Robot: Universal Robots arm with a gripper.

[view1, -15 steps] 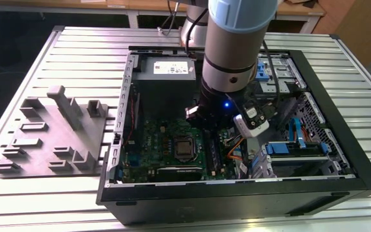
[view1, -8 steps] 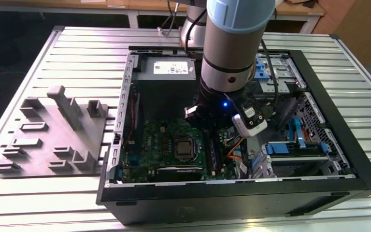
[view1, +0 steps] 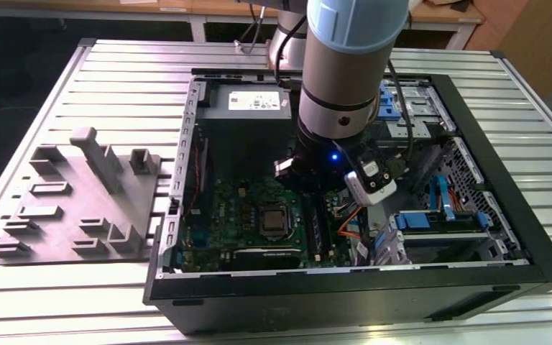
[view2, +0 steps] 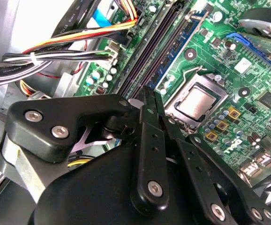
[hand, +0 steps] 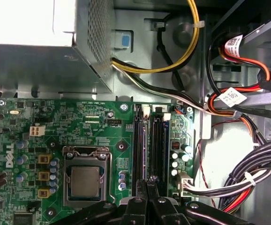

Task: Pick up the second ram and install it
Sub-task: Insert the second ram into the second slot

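1. The robot arm [view1: 338,86] is hanging down into the open computer case [view1: 506,215], which is lying on the slatted metal table [view1: 132,65].
2. In both wrist views the gripper [view2: 148,91] [hand: 150,179] is hovering right over one end of the memory slots [hand: 149,140] on the green motherboard [hand: 93,122].
3. Its fingers [view2: 149,140] are lying drawn together, leaving barely a slit at the tips. Whether they are pinching a board edge there, I cannot tell.
4. The second ram [view2: 153,51] is showing in the second wrist view as a thin dark strip. It is standing edge-on in the slots in line with the fingertips and running away from them. A second dark strip is lying alongside it, with a blue slot just beside the pair. How deep the strip is sitting cannot be told.
5. The CPU socket [hand: 85,180] is sitting near the slots, on the side away from the cable bundle [view2: 56,58].
6. The grey power-supply box [view1: 247,100] is occupying the case corner beyond the motherboard.
7. A grey fixture [view1: 75,194] is resting on the table at the exterior view's left, outside the case and well apart from the arm.
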